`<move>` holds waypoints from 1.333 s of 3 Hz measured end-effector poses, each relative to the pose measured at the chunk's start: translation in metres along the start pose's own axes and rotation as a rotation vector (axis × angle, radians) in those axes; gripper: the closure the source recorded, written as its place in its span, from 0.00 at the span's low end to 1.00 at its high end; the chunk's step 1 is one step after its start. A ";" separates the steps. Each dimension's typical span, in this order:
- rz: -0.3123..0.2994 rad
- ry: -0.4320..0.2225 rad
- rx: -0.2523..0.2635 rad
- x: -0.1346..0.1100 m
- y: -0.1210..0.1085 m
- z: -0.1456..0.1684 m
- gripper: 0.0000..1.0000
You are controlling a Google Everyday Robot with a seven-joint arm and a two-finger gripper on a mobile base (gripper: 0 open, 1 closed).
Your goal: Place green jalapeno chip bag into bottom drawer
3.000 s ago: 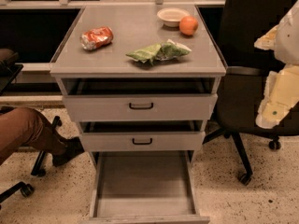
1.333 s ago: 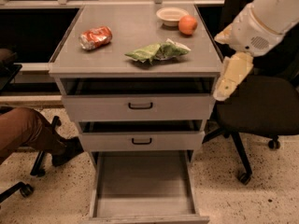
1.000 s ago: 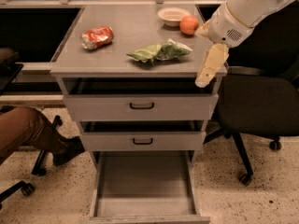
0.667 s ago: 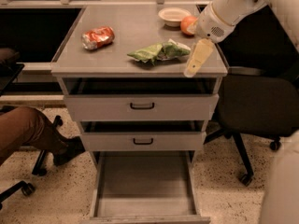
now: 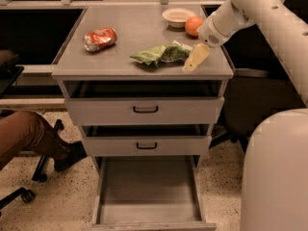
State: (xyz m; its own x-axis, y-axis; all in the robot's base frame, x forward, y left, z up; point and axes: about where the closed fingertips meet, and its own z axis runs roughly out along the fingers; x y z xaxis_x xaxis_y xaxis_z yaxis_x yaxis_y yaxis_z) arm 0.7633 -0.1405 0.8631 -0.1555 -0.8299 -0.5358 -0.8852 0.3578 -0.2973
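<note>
One pincer low over the desk near its front right corner, just beside the green jalapeno chip bag; released. Bag lying crumpled on the desk, right of centre. Bottom drawer pulled open below. Orange and bowl behind.

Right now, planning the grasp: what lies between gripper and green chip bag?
Camera view: nothing; the gripper hangs just right of the green chip bag, bare cabinet top between.
</note>
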 end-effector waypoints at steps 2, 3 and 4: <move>-0.014 -0.007 -0.014 -0.010 -0.004 0.014 0.00; -0.065 -0.013 -0.038 -0.039 -0.010 0.039 0.00; -0.092 -0.050 -0.085 -0.056 -0.007 0.059 0.19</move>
State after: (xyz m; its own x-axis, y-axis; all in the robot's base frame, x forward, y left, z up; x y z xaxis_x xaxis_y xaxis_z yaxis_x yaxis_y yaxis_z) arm 0.8042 -0.0714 0.8492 -0.0516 -0.8343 -0.5489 -0.9292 0.2416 -0.2798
